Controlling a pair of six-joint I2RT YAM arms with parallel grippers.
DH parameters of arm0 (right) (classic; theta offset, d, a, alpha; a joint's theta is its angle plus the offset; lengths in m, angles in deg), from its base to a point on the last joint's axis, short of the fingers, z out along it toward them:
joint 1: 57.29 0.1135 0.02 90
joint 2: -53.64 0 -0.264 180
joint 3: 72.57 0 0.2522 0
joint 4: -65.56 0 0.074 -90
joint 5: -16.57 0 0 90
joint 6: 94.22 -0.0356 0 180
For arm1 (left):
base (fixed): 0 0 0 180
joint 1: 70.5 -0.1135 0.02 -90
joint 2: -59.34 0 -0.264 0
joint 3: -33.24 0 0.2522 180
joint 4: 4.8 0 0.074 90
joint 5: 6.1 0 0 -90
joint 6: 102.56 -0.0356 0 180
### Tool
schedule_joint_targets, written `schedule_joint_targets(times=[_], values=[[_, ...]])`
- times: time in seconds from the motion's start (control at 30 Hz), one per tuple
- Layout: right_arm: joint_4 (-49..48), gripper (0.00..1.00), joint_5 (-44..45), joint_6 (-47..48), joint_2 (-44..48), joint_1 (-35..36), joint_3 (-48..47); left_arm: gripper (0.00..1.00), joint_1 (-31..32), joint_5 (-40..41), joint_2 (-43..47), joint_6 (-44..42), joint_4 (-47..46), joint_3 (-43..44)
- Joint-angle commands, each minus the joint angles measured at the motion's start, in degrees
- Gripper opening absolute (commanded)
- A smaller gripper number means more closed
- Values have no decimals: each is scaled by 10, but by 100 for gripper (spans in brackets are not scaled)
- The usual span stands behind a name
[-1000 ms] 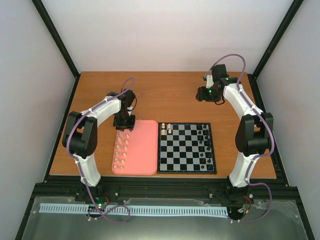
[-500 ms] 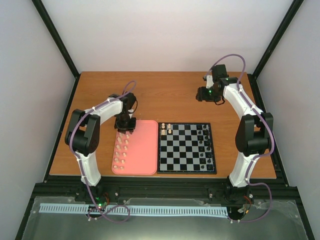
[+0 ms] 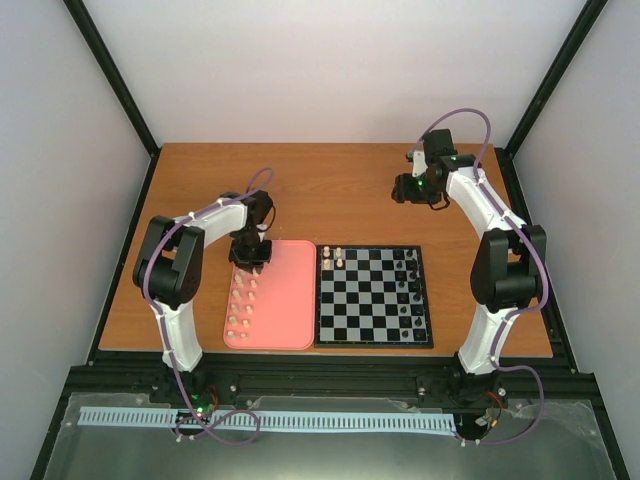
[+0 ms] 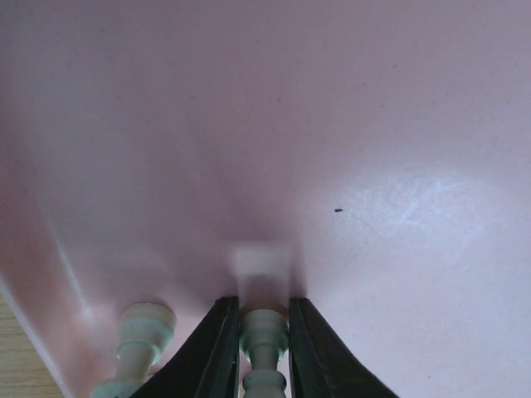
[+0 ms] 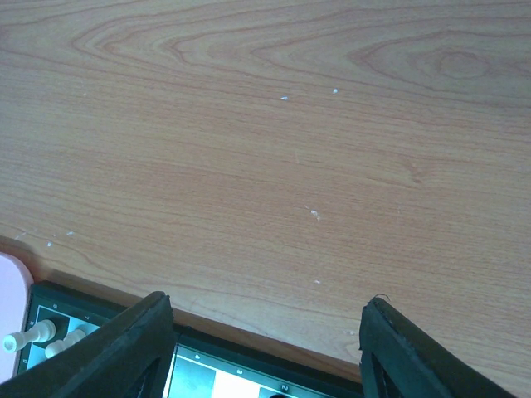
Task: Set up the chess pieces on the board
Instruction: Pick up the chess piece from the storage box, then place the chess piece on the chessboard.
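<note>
Step in hand: pickup. The left end effector [image 3: 249, 258] grasps one small cream-white chess piece [image 4: 264, 332] by its head, at the far end of the salmon-pink rounded tray [image 3: 290, 300], beside its rowed fellows [image 3: 240, 305]. Next, I judge: a straight lift, then carriage to the black-and-white chequered board [image 3: 372, 345] adjoining. The right end effector [image 5: 265, 305] hangs released, empty, over the brown wooden table [image 3: 330, 190]. White walls [image 3: 330, 70] enclose the table.

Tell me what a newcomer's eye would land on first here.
The salmon-pink tray beside the chequered board, with cream pieces in two columns along its left side. At the tray's far end the left gripper straddles one cream piece; the right gripper hangs open beyond the board.
</note>
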Motion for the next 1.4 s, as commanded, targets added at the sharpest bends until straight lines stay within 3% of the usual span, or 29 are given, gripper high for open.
schedule_joint_targets(times=[0.0, 0.2, 0.5, 0.67, 1.0, 1.37], values=[[-3, 62, 2, -2, -5, -5, 3, 17, 1, -8, -7, -4, -10, 8], [-3, 61, 2, -3, -5, -5, 4, 12, 2, -7, -3, -9, 8, 24], [-5, 61, -2, -5, -5, -5, 3, 16, 11, -11, 14, -9, 27, 42], [-2, 61, 1, -3, -1, -5, 3, 13, 22, -16, 10, -6, 32, 53], [-3, 61, 1, -3, -1, -5, 0, 12, 154, -44, -5, 6, 92, 171], [-3, 61, 6, -1, 2, -5, -1, 12, 265, -53, -86, -6, 142, 322]])
